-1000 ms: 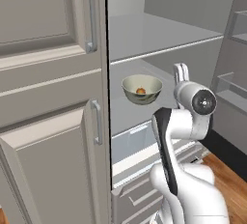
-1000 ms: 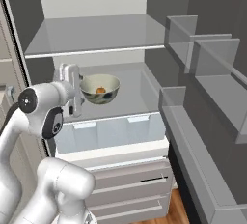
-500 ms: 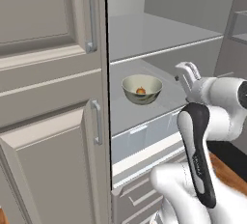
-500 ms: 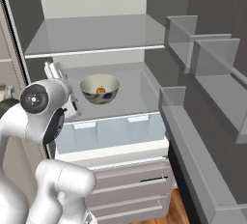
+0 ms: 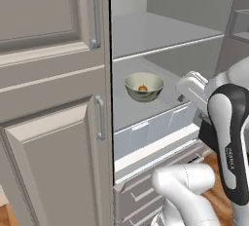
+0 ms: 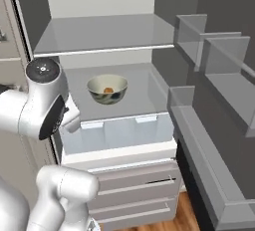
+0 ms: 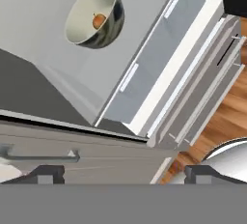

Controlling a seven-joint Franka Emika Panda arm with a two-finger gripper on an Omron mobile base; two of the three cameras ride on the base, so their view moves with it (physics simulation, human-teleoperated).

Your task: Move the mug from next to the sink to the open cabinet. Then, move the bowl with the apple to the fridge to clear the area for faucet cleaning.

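A: The gripper is being held wide, carrying nothing.

B: The wide cream bowl with the small red-orange apple is resting on the grey fridge shelf; only withdrawal is being called for.

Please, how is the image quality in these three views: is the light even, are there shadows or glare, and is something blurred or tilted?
Left base view: flat, even rendered light, no glare; the bowl is sharp, with no visible shadow under it. Right base view: equally even; the fridge shelves look pale grey, the apple small but clear. Hand view: strongly rolled, so the shelf runs diagonally; slightly soft, no glare.
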